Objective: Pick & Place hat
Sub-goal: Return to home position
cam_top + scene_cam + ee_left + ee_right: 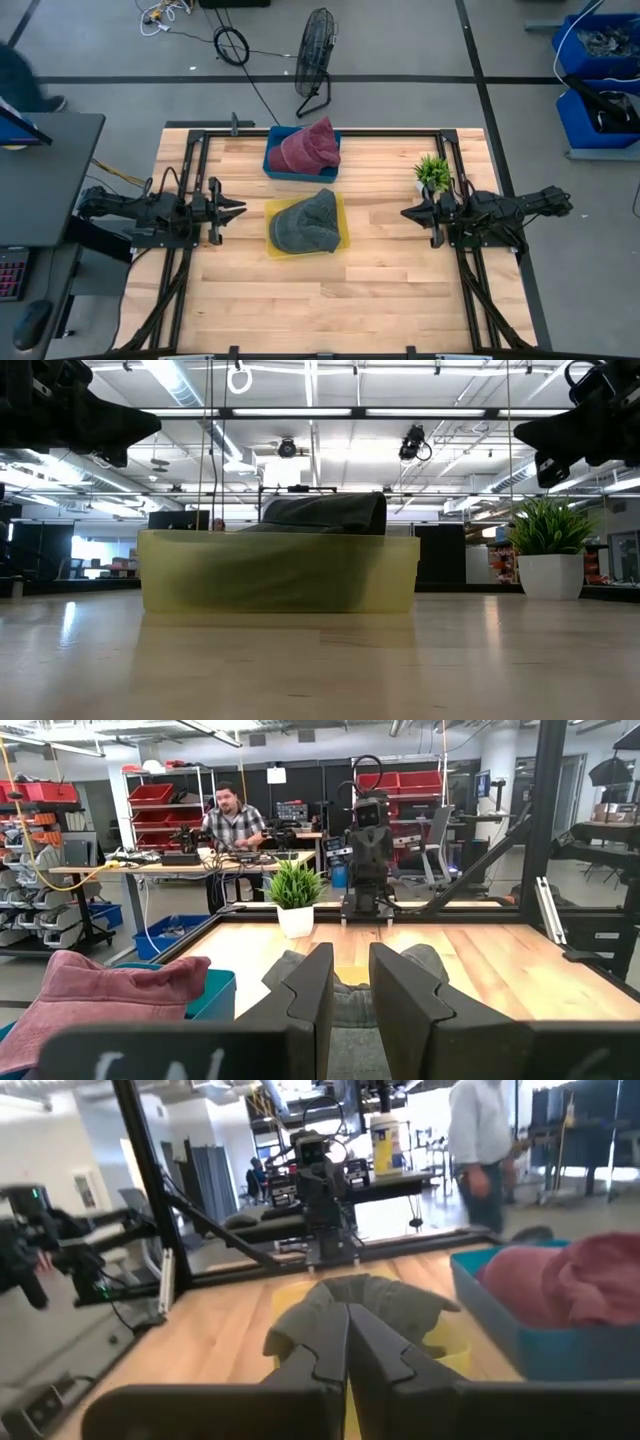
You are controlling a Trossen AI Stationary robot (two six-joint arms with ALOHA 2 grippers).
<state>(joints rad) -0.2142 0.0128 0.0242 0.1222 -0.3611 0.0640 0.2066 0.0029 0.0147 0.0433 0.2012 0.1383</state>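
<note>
Grey cap (305,222) lies in the yellow bin (343,240) at the centre of the table (380,290); left end effector (236,211), slightly open and empty, hovers alongside; right end effector (408,213), closed and empty, faces it.

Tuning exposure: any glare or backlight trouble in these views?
Low view: ceiling lights glare off the pale wooden tabletop; translucent yellow plastic bin is backlit. Right wrist view: room behind the grey fabric cap is partly blown out. High view: even light.
</note>
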